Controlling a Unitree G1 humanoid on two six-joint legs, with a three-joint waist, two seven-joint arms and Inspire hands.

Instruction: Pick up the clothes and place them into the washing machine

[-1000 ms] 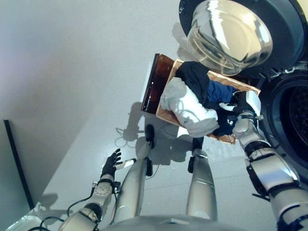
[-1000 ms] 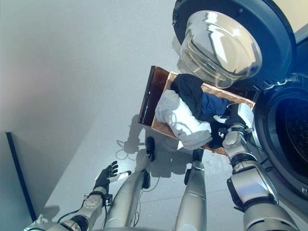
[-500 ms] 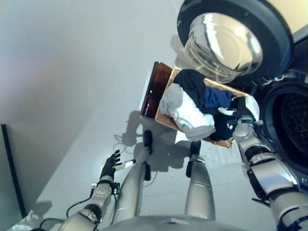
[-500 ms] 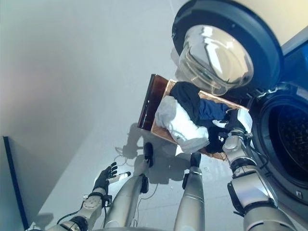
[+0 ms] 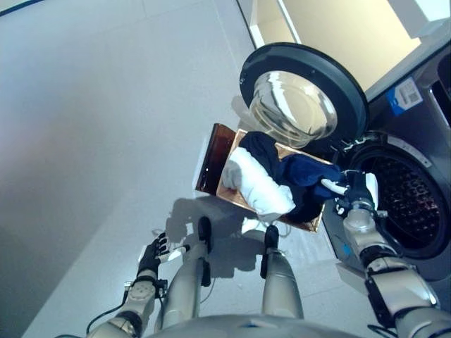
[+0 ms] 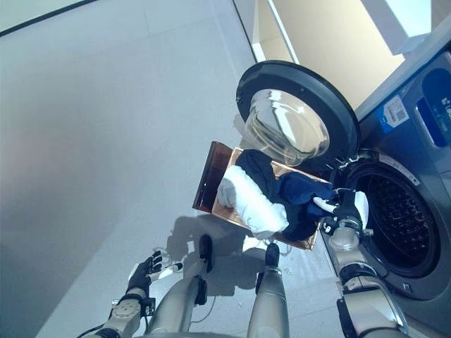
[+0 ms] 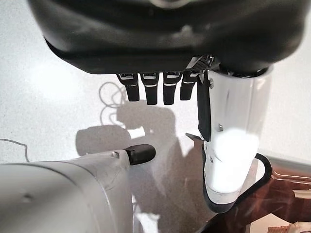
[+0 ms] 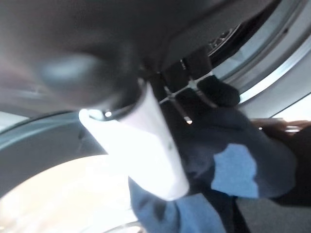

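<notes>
**Right hand grips navy cloth at the basket, beside the open washer**

Left eye view: a copper-brown basket (image 5: 211, 158) stands on the grey floor (image 5: 91, 127) just in front of the washing machine (image 5: 416, 141). It is heaped with clothes: a white garment (image 5: 257, 184) on the side away from the machine, a black garment (image 5: 262, 146) under the door, and a navy garment (image 5: 304, 172) on the side nearest the drum. The machine's round door (image 5: 303, 95) hangs open above the basket, and the drum (image 5: 405, 201) shows its perforated wall; I cannot tell if anything lies inside. The right hand (image 5: 356, 193) is at the basket's machine-side edge, next to the drum opening, touching the navy garment. The left hand (image 5: 151, 255) hangs low, well away from the basket.

Right eye view: the same layout; the right hand (image 6: 345, 210) sits between the basket (image 6: 208, 184) and the drum rim.

Left wrist view: the left hand (image 7: 155, 87) holds nothing, its fingers straight and relaxed over the floor; a corner of the basket (image 7: 291, 194) shows nearby.

Right wrist view: the right hand (image 8: 146, 141), white-covered thumb forward, is closed on the navy garment (image 8: 233, 165), cloth bunched against the thumb and dark fingers (image 8: 218, 92), with the machine's grey door ring (image 8: 272, 68) behind.
</notes>
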